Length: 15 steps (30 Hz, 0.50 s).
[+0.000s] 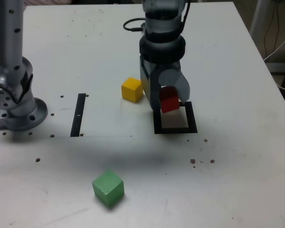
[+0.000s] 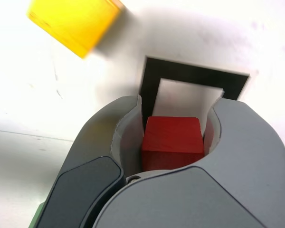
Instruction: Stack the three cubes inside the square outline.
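Gripping: gripper (image 1: 170,97) clenched on red cube (image 1: 169,101), jaws pressed to both side faces in the wrist view.
Red cube position: hung over the inside of the square outline (image 1: 175,129), apparently just clear of the table (image 1: 237,156); contact with the surface could not be told.
Square outline: lay right of centre in the exterior view, pale centre bare, nothing set inside yet.
Yellow cube (image 1: 132,89): sat just left of the gripper in the exterior view, near the outline's far-left corner, outside the tape.
Green cube (image 1: 108,188): rested at the near side of the table, well apart from the outline and left of it in the exterior view.
Black strip (image 1: 78,115): lay left of the yellow cube, no part of the target.
Step in hand, judged: carrying the red cube in as the base of the stack.
Doing it well, judged: needed a slight shift to the right until centred over the pale patch, faces squared to the tape, lowered flat before letting go.
Risk, judged: off-centre or skewed base would spoil the later stack; yellow cube close enough to be nudged.
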Tool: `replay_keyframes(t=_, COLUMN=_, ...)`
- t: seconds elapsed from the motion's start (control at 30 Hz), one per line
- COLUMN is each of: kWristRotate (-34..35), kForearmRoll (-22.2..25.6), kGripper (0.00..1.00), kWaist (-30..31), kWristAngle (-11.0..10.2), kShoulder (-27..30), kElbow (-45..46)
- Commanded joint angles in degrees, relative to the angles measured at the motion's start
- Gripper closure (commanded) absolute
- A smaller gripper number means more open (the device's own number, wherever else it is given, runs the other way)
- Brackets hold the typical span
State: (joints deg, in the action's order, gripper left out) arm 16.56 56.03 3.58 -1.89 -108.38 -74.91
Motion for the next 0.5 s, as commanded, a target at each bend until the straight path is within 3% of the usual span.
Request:
replay_keyframes(t=0.0, kWristRotate=0.4, kForearmRoll=0.9, kGripper=0.82, kWaist=1.2, kWristAngle=-0.4, kShoulder=-0.6, kElbow=-1.1)
replay_keyframes(t=0.47, kWristRotate=-1.0, kForearmRoll=2.1, kGripper=0.82, kWaist=2.0, kWristAngle=-1.9, kShoulder=-5.5, kElbow=-4.4)
